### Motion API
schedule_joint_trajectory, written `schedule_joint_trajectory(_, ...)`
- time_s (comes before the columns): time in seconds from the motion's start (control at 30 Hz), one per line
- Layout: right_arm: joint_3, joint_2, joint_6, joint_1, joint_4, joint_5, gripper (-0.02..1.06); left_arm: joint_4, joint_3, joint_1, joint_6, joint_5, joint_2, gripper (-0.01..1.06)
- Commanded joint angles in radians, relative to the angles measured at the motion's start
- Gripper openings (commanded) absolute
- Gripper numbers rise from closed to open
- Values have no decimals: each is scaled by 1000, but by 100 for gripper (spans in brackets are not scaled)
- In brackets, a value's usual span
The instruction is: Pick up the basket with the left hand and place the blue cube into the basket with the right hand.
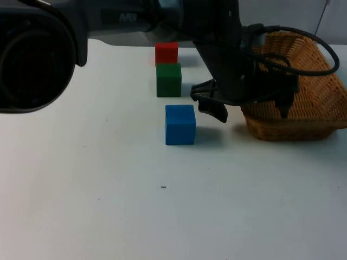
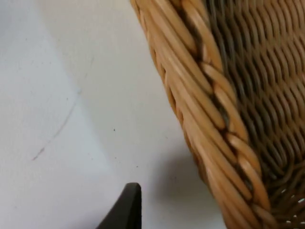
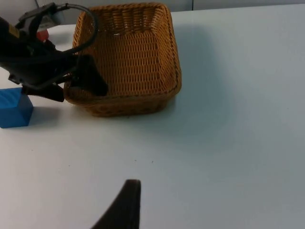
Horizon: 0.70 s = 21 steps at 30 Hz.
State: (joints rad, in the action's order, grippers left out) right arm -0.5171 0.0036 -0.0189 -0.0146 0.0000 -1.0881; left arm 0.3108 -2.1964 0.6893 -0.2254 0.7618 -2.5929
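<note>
- Nearest the top camera is the bare white table (image 1: 162, 216), with a small dark speck on it. Behind it sits the blue cube (image 1: 180, 124), just beside the left gripper (image 1: 246, 105).
- The left gripper straddles the near-left rim of the wicker basket (image 1: 303, 81), one finger outside and one inside. The fingers look spread and not yet closed on the rim. The basket rests on the table.
- The right gripper (image 3: 125, 205) hangs above the table, well apart from the cube. I cannot tell whether it is spread or closed. That arm waits.
- Risk: a shallow pinch on the woven rim (image 2: 214, 119) could let the basket tilt or slip when lifted.
- Risk: the outer finger stands near the blue cube and could nudge it.
- Count: one basket and three cubes in a row running back from the camera, namely blue, then a green cube (image 1: 168, 79), then a red cube (image 1: 166, 53).
</note>
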Motion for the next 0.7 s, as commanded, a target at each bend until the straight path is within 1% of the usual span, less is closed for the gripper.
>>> schedule_joint_trajectory(0.0,8,-4,0,-7,-5,9,104,-11,-3,4,-27,1,-3,89)
schedule_joint_trajectory(0.03,8,-4,0,-7,-5,9,104,-16,-3,4,-39,-4,-3,83)
schedule_joint_trajectory(0.07,8,-4,0,-7,-5,9,104,-16,-3,4,-39,-4,-3,83)
schedule_joint_trajectory(0.13,8,-4,0,-7,-5,9,104,-16,-3,4,-46,-16,-3,67)
schedule_joint_trajectory(0.2,8,-4,0,-7,-5,9,104,-14,-3,4,-58,-22,-3,61)
schedule_joint_trajectory(0.23,8,-4,0,-7,-5,9,104,-14,-3,4,-58,-22,-3,61)
schedule_joint_trajectory(0.3,8,-4,0,-7,-5,9,104,-14,-3,4,-90,-22,-3,51)
schedule_joint_trajectory(0.33,8,-4,0,-7,-5,9,104,-14,-3,4,-85,-22,-3,44)
schedule_joint_trajectory(0.37,8,-4,0,-7,-5,9,104,-14,-3,4,-85,-22,-3,44)
schedule_joint_trajectory(0.4,8,-4,0,-7,-5,9,104,-14,-3,4,-85,-25,-3,36)
schedule_joint_trajectory(0.43,8,-4,0,-7,-5,9,104,-14,-3,4,-85,-27,-1,23)
schedule_joint_trajectory(0.5,8,-4,0,-7,-5,9,104,-14,-3,4,-78,-27,1,0)
schedule_joint_trajectory(0.67,8,-4,0,-7,-5,9,104,-7,-3,4,-70,-25,11,0)
